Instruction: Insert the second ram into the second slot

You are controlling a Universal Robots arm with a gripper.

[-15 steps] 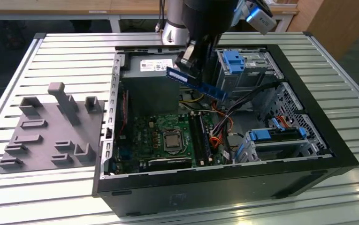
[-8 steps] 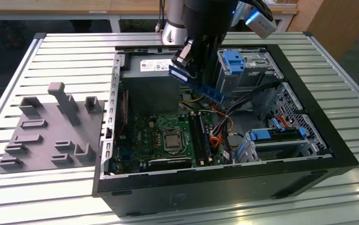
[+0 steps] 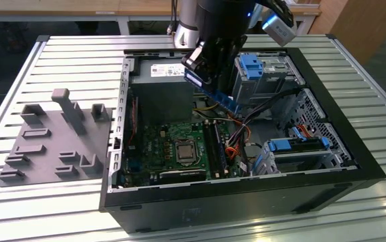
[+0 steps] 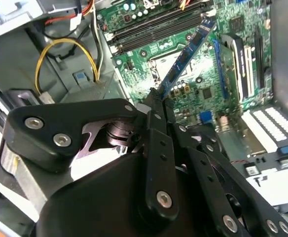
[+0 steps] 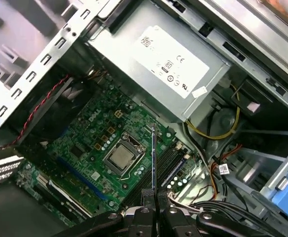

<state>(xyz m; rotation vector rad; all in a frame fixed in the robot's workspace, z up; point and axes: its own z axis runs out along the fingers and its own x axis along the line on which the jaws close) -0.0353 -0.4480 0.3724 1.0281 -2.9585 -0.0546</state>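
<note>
My gripper (image 3: 205, 75) is shut on the second ram (image 3: 214, 95), a thin blue circuit-board stick that hangs tilted above the open computer case. In the second wrist view the ram (image 4: 186, 54) runs from the black fingers (image 4: 156, 116) out over the green motherboard. The first wrist view catches the ram (image 5: 154, 158) edge-on, rising from the fingers (image 5: 145, 213). The memory slots (image 3: 214, 143) lie beside the processor socket (image 3: 182, 151), below the stick and apart from it. In the wrist views these slots (image 4: 154, 27) (image 5: 167, 165) are long dark strips. Which slot the stick hangs over I cannot tell.
A grey fixture board (image 3: 51, 136) with upright pegs lies at the exterior view's left of the case. Inside the case are the power supply (image 3: 169, 70), light-blue drive-bay clips (image 3: 250, 63) (image 3: 290, 146), and loose cables (image 3: 246, 126). The case wall (image 3: 246, 194) rims everything.
</note>
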